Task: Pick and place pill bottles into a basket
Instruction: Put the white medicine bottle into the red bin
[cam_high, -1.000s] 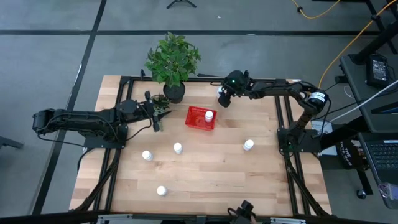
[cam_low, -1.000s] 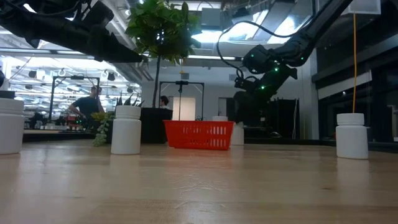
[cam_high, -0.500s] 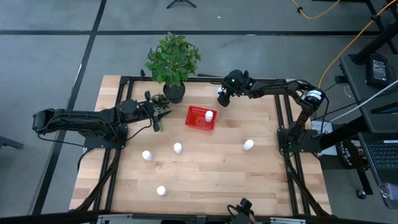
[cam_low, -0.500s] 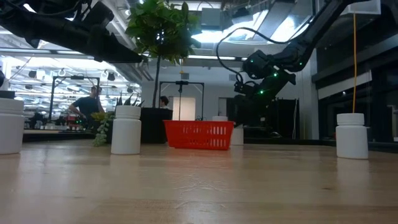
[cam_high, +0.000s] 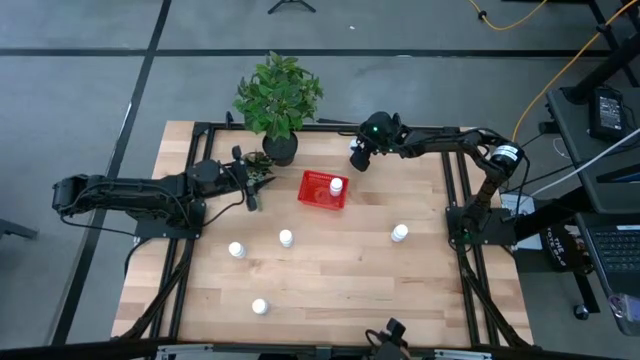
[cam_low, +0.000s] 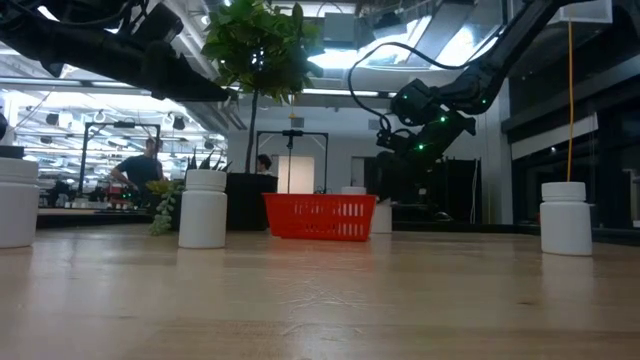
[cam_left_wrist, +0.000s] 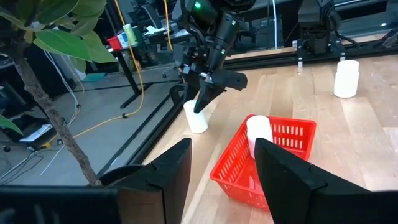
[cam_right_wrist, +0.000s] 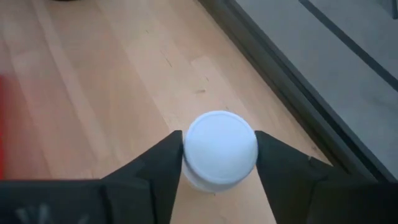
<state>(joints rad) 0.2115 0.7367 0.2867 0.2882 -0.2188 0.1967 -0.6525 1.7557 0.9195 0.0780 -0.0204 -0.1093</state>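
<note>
The red basket (cam_high: 324, 189) sits mid-table toward the far side, with one pill bottle (cam_high: 337, 186) standing inside it. Another pill bottle (cam_high: 356, 157) stands on the table near the far edge. My right gripper (cam_right_wrist: 220, 140) is open above it, pointing down, with a finger on either side of its white cap (cam_right_wrist: 221, 149); the left wrist view (cam_left_wrist: 198, 116) shows this too. My left gripper (cam_high: 252, 184) waits open and empty by the plant pot. Several more bottles (cam_high: 286, 238) (cam_high: 400, 233) (cam_high: 236, 250) stand upright on the table. My right gripper's fingers (cam_right_wrist: 169, 163) stand close against both sides of the bottle's cap, coming from above. I cannot tell whether they touch it. The bottle stands upright on the table.
A black pot with a green plant (cam_high: 279, 148) stands at the far edge, just left of the basket and beside my left gripper. One bottle (cam_high: 259, 307) stands near the front edge. The table's far edge and frame rail (cam_right_wrist: 292, 93) run close behind the right gripper.
My right gripper has come down a little toward the bottle at the far edge, then kept still.
</note>
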